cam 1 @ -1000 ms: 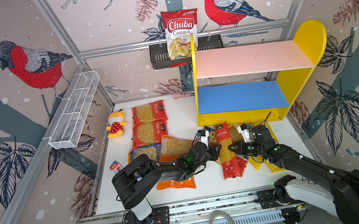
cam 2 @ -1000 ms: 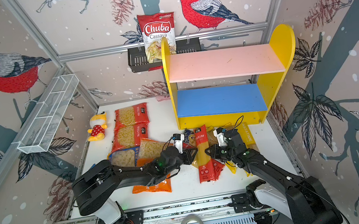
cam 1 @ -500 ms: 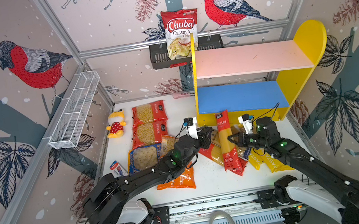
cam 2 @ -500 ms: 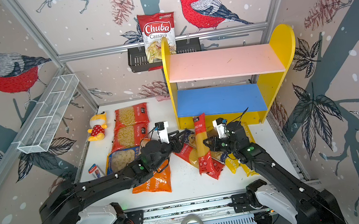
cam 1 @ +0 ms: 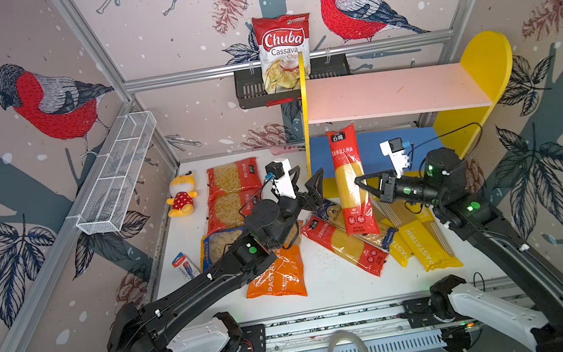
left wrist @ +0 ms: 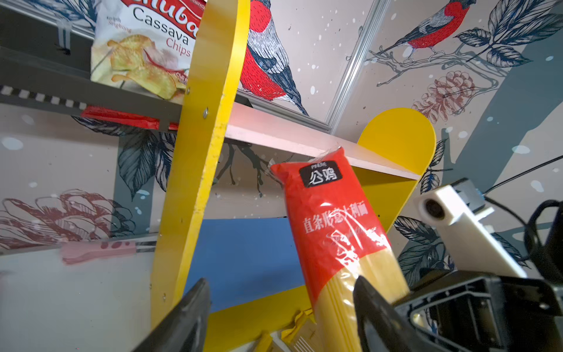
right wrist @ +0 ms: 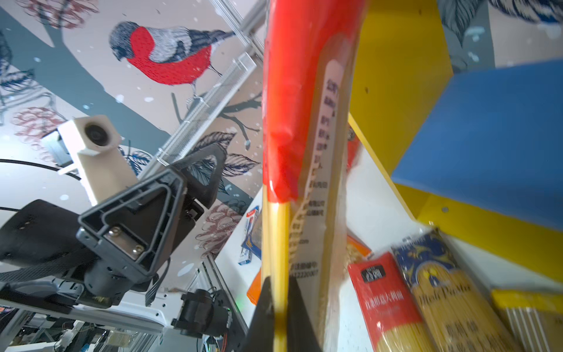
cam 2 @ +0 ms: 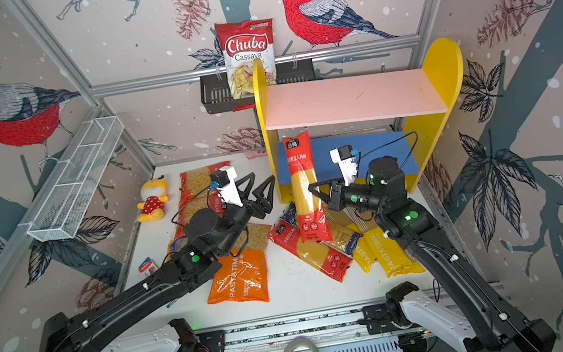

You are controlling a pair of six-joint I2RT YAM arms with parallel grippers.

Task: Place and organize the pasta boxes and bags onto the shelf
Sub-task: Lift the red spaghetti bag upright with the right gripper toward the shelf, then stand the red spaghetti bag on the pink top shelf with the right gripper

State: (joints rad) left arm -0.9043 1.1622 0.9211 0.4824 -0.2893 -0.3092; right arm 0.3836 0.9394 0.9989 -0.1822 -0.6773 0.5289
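The right gripper (cam 1: 359, 183) pinches the long red spaghetti pack (cam 1: 348, 174) by one thin edge, upright, at the front edge of the shelf's (cam 1: 482, 60) blue lower board (cam 1: 414, 136). The left gripper (cam 1: 309, 185) stands spread wide just beside it, not touching. So narrow a pinch could let it swivel or slip (glossy plastic), or its top could snag the pink board (cam 1: 393, 96). The pack has red ends and a clear middle showing yellow strands.

You'll find the shelf (cam 1: 399, 91) at the back right, the chips bag (cam 1: 284, 51) behind its left end. The upright spaghetti pack (cam 1: 349, 182) is before its lower board (cam 1: 372, 150), between left gripper (cam 1: 310, 178) and right gripper (cam 1: 362, 183). Macaroni bags (cam 1: 233, 178) lie left of the shelf, the plush toy (cam 1: 183, 199) left of them.
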